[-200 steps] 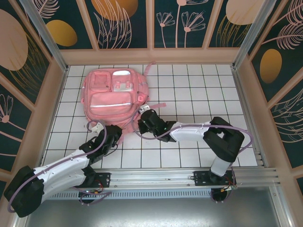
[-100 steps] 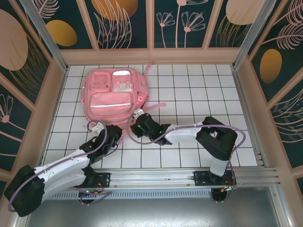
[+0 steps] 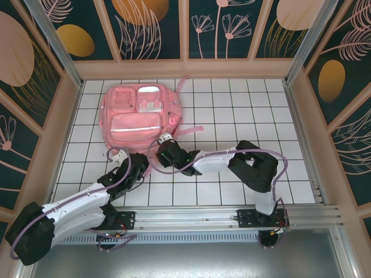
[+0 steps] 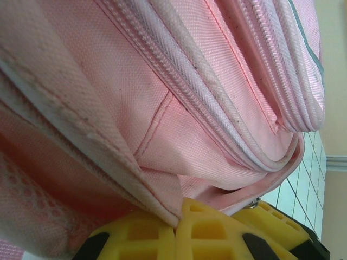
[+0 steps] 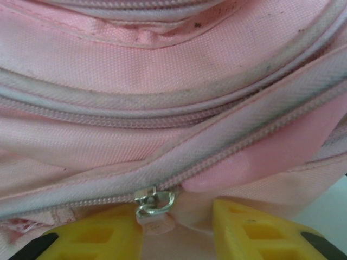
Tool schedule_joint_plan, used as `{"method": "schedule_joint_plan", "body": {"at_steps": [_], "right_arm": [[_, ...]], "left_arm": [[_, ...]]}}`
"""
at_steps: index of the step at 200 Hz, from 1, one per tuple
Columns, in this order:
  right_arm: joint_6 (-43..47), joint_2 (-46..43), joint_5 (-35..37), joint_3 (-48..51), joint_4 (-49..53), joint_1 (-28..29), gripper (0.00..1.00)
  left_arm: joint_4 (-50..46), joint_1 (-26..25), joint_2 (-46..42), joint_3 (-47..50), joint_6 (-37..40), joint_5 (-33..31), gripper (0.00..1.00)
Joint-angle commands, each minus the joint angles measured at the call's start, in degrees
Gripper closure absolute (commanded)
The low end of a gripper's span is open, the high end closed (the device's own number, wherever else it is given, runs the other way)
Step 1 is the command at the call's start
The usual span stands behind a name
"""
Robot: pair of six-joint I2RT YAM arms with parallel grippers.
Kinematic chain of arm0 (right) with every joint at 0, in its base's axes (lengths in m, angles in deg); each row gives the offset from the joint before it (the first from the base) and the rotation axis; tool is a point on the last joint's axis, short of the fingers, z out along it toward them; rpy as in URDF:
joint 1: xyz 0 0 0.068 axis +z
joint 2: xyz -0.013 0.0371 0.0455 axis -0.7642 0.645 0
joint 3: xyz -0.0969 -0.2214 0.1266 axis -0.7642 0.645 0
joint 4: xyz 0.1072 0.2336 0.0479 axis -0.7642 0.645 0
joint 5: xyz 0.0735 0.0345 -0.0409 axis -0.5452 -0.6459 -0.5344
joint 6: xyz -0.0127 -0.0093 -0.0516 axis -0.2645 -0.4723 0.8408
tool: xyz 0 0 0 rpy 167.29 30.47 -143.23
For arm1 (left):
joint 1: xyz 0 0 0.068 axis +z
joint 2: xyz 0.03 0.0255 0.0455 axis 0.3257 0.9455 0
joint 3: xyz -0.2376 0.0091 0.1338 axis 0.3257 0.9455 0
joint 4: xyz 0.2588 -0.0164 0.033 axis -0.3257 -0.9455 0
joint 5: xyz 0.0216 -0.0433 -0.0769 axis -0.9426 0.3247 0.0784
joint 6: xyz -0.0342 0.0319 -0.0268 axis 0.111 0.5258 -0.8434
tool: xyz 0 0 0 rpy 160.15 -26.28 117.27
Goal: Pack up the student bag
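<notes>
**A:** Position of the student bag?

**B:** Lying flat on the far left part of the white gridded table. Front pockets face up, and pink straps trail off its right side.

**A:** Left gripper?

**B:** At the bag's near edge. In the left wrist view its yellow fingers are pressed together. A fold of the bag's pink fabric runs down into the line where they meet, so it is clamped on the bag.

**A:** Right gripper?

**B:** Just to the right of the left one, at the bag's near right corner. In the right wrist view its jaws stand partly apart. A metal zipper pull hangs in the gap between them, at the end of a zipper track slanting up to the right. Pink fabric bulges into the gap too. Neither finger visibly bears on the pull, so nothing is gripped.
</notes>
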Motion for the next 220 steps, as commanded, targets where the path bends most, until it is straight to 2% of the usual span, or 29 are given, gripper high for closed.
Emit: {"method": "schedule_joint_plan", "body": {"at_steps": [1, 33, 57, 90, 98, 156, 220], "right_arm": [[-1.4, 2.0, 5.9, -2.6, 2.3, 0.0, 0.64], [-1.7, 1.0, 8.1, -0.9, 2.0, -0.5, 0.82], [-1.2, -1.1, 8.4, 1.3, 1.2, -1.0, 0.90], [-0.1, -2.3, 6.1, 3.0, -0.7, -1.3, 0.94], [0.3, -2.4, 5.5, 3.3, -1.5, -1.3, 1.00], [2.0, -7.5, 2.1, 6.2, -2.9, -1.3, 1.00], [4.6, -9.8, -11.0, -0.9, 10.3, -1.5, 1.00]], "left_arm": [[-0.4, 0.1, 0.0, -0.5, 1.4, -1.7, 1.00], [-0.8, 0.1, -0.3, -0.5, 1.4, -2.0, 1.00], [-0.6, 0.1, -0.2, -0.3, 1.3, -2.0, 1.00], [-0.1, 0.0, 0.5, -0.4, 1.3, -1.7, 1.00], [0.0, 0.0, 0.6, -0.3, 1.3, -1.7, 1.00], [-0.9, 0.0, -0.4, -0.2, 1.3, -2.5, 1.00], [-0.8, 0.0, -1.1, 0.2, 1.1, -2.7, 1.00]]}}
